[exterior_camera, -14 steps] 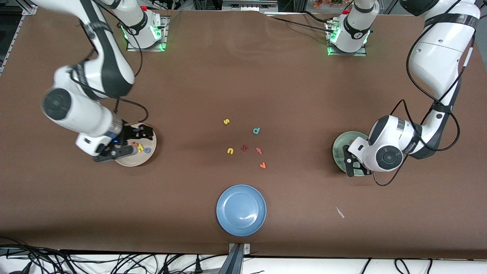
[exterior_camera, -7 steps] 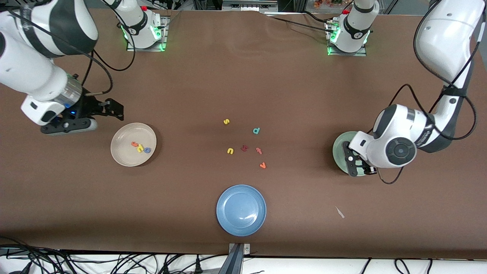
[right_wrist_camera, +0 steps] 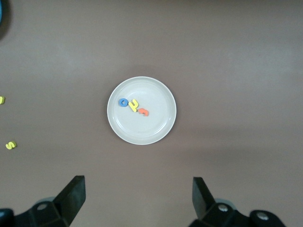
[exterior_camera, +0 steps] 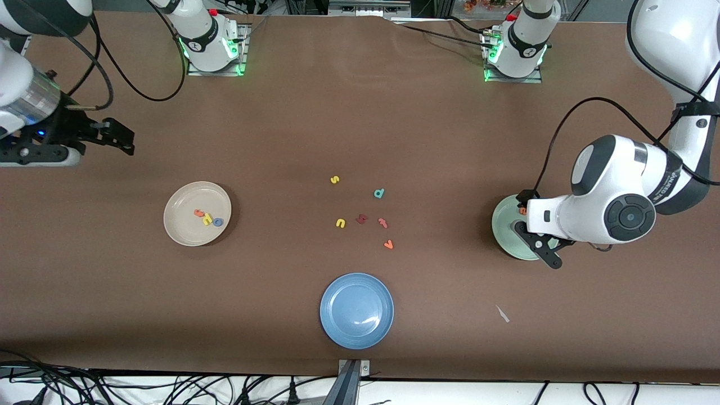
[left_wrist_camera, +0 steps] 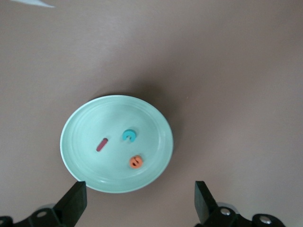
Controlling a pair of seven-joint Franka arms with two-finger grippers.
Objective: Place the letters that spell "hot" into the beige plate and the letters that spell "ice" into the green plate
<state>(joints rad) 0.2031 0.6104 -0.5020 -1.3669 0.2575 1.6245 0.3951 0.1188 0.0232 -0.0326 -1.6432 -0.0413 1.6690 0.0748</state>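
Left tool [exterior_camera: 539, 247] hung over the green plate [exterior_camera: 502, 232] at the left arm's end of the counter [exterior_camera: 360, 124], its two fingers spread wide apart with nothing between them. In the left wrist view the plate [left_wrist_camera: 75, 127] carried the three letters that spell "ice": the dark red "i" [left_wrist_camera: 102, 144], the teal "c" [left_wrist_camera: 128, 136] and the orange "e" [left_wrist_camera: 136, 161], each lying flat and apart from the others near the plate's middle.

The right tool [exterior_camera: 115, 138] was raised over bare counter toward the right arm's end, fingers likewise apart and empty. The beige plate [exterior_camera: 180, 236] lay nearer the front camera than that spot. It held the letters that spell "hot": the orange "t" [exterior_camera: 198, 213], the yellow "h" [exterior_camera: 207, 219] and the blue "o" [exterior_camera: 218, 222], in a close row that appeared to touch.

By this layout both words appeared complete, and no further placement seemed required.

Loose letters rested mid-counter: a yellow "s" [exterior_camera: 334, 180], a teal "d" [exterior_camera: 379, 193], a yellow "u" [exterior_camera: 340, 223], a dark red letter [exterior_camera: 361, 219], a pink letter [exterior_camera: 383, 223] and an orange "v" [exterior_camera: 388, 244]. The blue plate [exterior_camera: 356, 310] lay nearest the front camera and was empty.

Handling note, as a judgement: the foam letters look very light, soft and thin. A pinch across a straight stroke, such as the stem of the "h" or the bar of the "i", should hold best; excess force would likely squash the foam, and a released letter could bounce or cling to a finger.
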